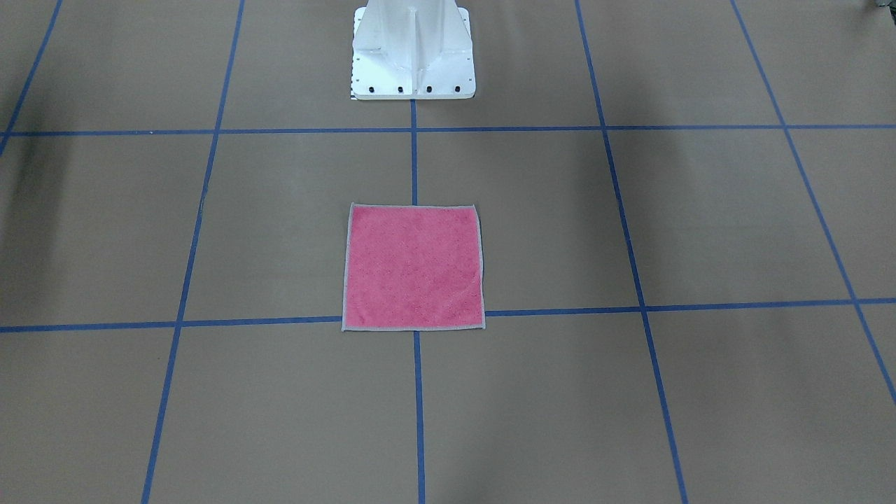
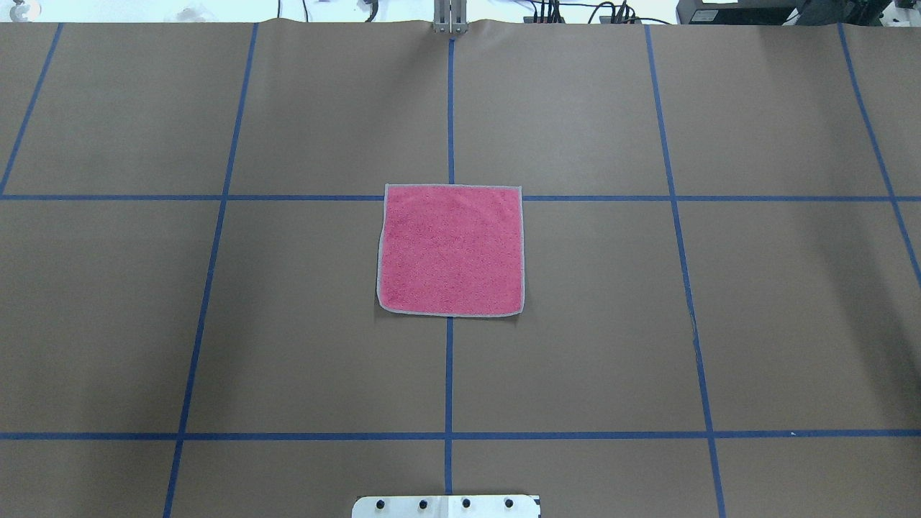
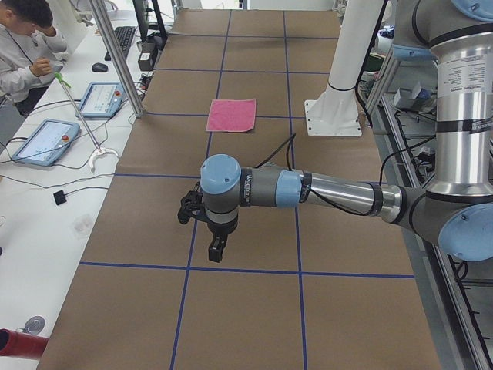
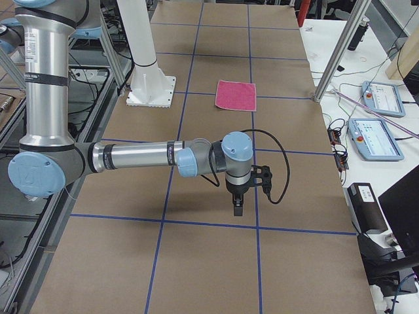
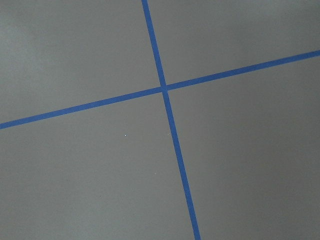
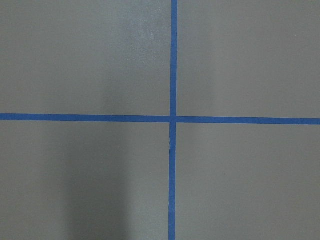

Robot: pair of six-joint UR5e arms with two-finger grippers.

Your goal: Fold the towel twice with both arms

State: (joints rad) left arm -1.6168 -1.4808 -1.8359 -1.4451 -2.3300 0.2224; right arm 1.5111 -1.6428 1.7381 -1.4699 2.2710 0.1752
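Observation:
The towel (image 2: pixel 451 250) lies flat and unfolded, pink face up with light grey edging, at the middle of the brown table; it also shows in the front view (image 1: pixel 413 267), the left side view (image 3: pixel 231 115) and the right side view (image 4: pixel 236 95). Neither arm shows in the overhead or front views. My left gripper (image 3: pixel 216 248) hangs over the table far from the towel, seen only in the left side view. My right gripper (image 4: pixel 237 208) hangs likewise at the other end, seen only in the right side view. I cannot tell whether either is open or shut.
The white pedestal base (image 1: pixel 413 52) stands at the robot's side of the table. Blue tape lines (image 2: pixel 450 374) divide the brown surface into squares. A person (image 3: pixel 23 42) and tablets (image 3: pixel 42 142) are at a side desk. Both wrist views show only tape crossings (image 5: pixel 164 89).

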